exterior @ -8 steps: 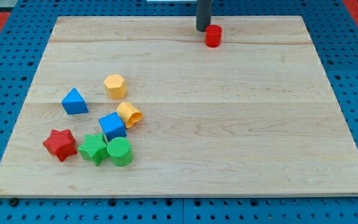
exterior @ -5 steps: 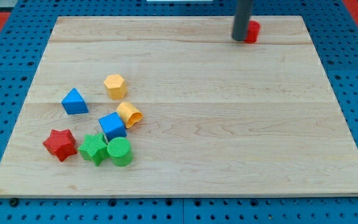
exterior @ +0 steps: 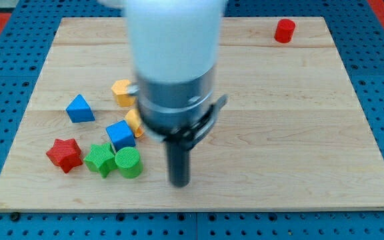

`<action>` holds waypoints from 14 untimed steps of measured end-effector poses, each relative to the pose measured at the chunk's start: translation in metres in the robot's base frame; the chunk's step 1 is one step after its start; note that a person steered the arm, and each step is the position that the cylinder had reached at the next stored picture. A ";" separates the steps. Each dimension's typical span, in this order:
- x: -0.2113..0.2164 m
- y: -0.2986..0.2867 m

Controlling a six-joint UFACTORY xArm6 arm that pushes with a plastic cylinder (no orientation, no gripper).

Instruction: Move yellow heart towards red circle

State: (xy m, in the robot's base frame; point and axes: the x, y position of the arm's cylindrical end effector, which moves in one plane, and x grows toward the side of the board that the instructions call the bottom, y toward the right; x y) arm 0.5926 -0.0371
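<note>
Yellow heart: small, orange-yellow, partly hidden behind the arm; touching the blue cube at the cube's 1 o'clock.
Red circle: short cylinder, board's 1 o'clock corner, near the top edge.
My tip: at 3 o'clock of the green cylinder, apart.
Jaws: none, bare rod.
Open room: wooden board bare toward 3 o'clock.

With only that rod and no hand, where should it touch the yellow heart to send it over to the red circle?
Push, not grip. The red circle lies toward the view's top right, so my tip should likely press the yellow heart on its lower-left side, beside the blue cube. The arm hides only the right part of the heart.
</note>
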 end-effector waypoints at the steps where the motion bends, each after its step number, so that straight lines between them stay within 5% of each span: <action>1: 0.026 -0.036; 4: 0.017 -0.221; 14: -0.220 0.127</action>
State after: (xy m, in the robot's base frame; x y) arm 0.3723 0.0898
